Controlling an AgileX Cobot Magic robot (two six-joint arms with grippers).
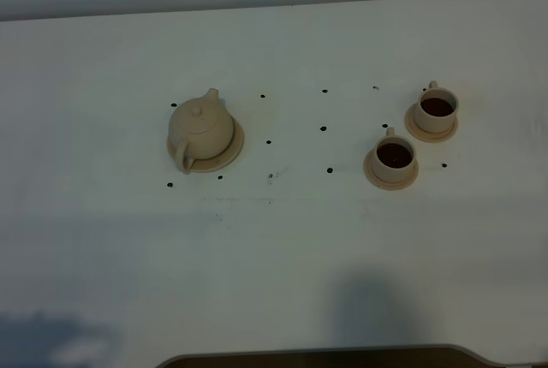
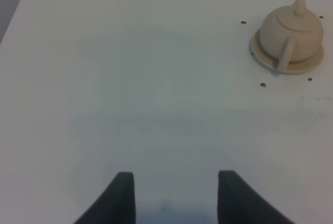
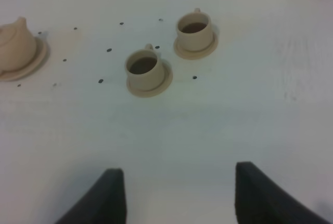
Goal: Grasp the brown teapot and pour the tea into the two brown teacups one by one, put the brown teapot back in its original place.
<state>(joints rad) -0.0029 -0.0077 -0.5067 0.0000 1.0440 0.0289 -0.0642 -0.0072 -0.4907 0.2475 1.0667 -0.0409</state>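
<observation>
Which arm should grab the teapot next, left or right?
Left, probably. The squat pale tan clay teapot sits on its saucer on the left arm's side, handle toward that arm. The left gripper is open and empty; the right faces the cups.

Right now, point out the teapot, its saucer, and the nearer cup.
teapot (image 1: 200, 126), high view, on its lid.
saucer (image 1: 233, 153), high view, on its bare rim.
nearer cup (image 1: 396, 156), high view, on the tea inside.

A wide white bench (image 1: 282, 248) fills the view. Small black dots (image 1: 268, 142) are scattered across its middle, a faint scuff mark (image 1: 271, 178) sits among them, and a dark curved edge (image 1: 325, 357) borders the bench's near side.
</observation>
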